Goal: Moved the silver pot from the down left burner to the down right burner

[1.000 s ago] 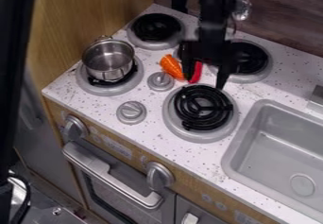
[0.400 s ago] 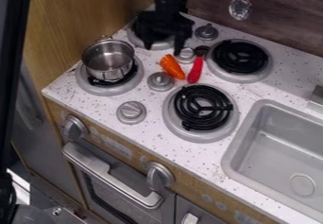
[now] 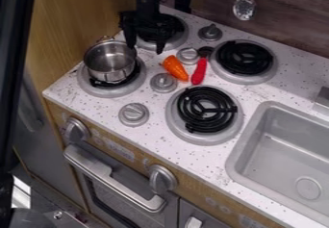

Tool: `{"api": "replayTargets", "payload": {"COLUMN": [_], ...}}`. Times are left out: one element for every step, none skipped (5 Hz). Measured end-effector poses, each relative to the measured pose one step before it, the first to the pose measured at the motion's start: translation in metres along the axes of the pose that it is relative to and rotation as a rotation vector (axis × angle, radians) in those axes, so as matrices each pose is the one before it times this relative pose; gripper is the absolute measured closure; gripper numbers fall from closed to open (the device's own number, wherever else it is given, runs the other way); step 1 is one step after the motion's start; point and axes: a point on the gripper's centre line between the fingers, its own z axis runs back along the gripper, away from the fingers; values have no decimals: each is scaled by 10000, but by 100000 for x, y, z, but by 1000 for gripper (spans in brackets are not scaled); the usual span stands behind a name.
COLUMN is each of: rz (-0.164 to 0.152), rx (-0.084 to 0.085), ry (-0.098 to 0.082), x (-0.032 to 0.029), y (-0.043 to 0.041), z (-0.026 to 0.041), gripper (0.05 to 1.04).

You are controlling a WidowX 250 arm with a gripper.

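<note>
One round silver metal pot (image 3: 110, 62) sits at eight o'clock from your open, black two-fingered end effector (image 3: 145, 50).

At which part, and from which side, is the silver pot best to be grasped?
Probably at the rim nearest the gripper, from above: the pot stands upright and its top is open, so one finger could go inside and one outside.

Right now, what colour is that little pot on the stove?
Silver, with a shiny metallic finish; the pot shows best in the camera view.
</note>
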Motion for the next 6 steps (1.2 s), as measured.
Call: {"api": "replayTargets", "payload": {"rz": [109,127,126,-71,-95,-170], "rx": [125,-158,-135,-66,81,86], "ry": [180,342,214,151,57,-208], "x": [211,-458,-628,-438,-361,-468], "y": [950,70,-267,-470,-357,-645], "z": [-493,-1439,-811,-482,-143,877], "gripper": [88,137,422,721,933,1005]}}
